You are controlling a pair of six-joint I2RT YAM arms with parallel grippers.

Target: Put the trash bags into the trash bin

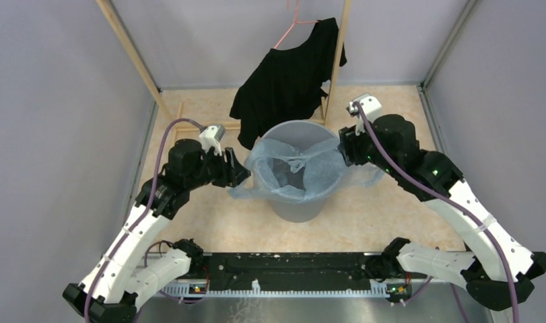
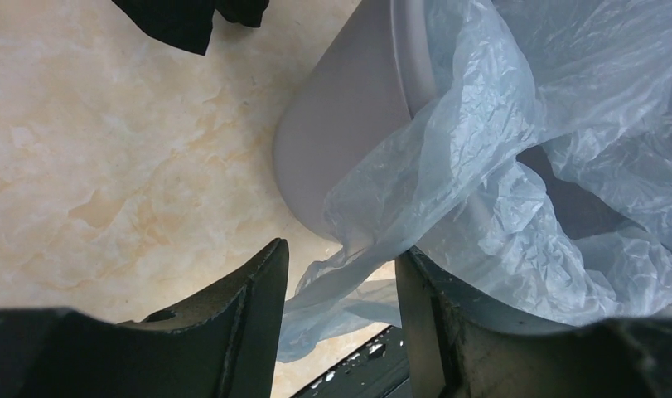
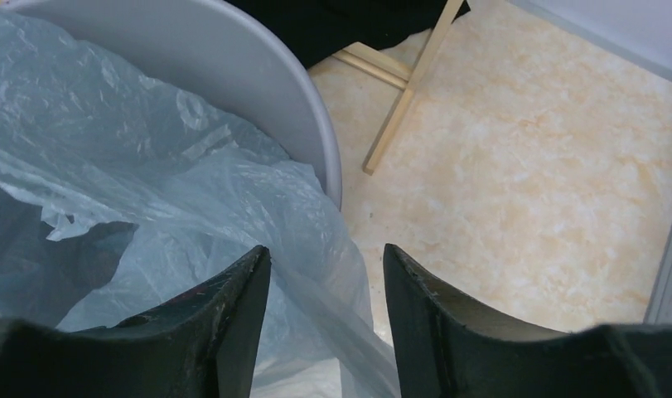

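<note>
A pale blue plastic film bag (image 1: 317, 168) drapes a round grey plastic bin (image 1: 297, 208); left gripper (image 2: 340, 253) and right gripper (image 3: 326, 249) straddle its film, half open, unclamped.

The beige marbled table (image 1: 223, 229) carries the grey trash bin (image 1: 297, 208). Behind the bin a wooden rack (image 1: 133, 54) seemingly stands on it.

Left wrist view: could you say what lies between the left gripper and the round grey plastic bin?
A fold of the translucent pale blue plastic bag, draped over the bin rim, seen in the left wrist view.
</note>
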